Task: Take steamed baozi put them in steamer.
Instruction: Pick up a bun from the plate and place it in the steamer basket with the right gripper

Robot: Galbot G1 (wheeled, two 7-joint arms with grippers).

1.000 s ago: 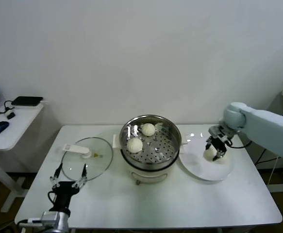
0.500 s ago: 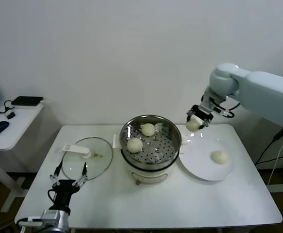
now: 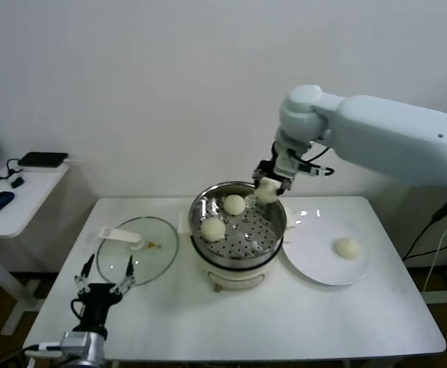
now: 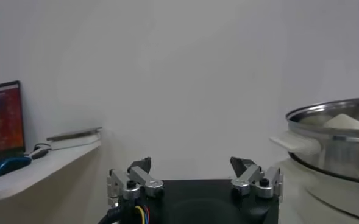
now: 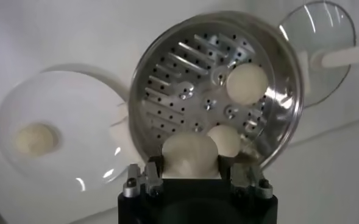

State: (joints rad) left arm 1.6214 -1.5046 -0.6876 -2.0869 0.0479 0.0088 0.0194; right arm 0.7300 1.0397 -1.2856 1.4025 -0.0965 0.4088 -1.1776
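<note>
The shiny steel steamer stands mid-table on a white pot base, with two baozi inside: one at the back and one at the left. My right gripper is shut on a third baozi and holds it above the steamer's back right rim. In the right wrist view that baozi sits between the fingers over the perforated floor. A fourth baozi lies on the white plate. My left gripper is open and empty, parked low at the front left.
The glass lid with a white handle lies on the table left of the steamer. A side table with a mouse and a black box stands at the far left. The wall is close behind.
My right gripper lifted a baozi off the plate and carried it left, from over the plate to above the steamer's back right rim. The left arm stayed put.
</note>
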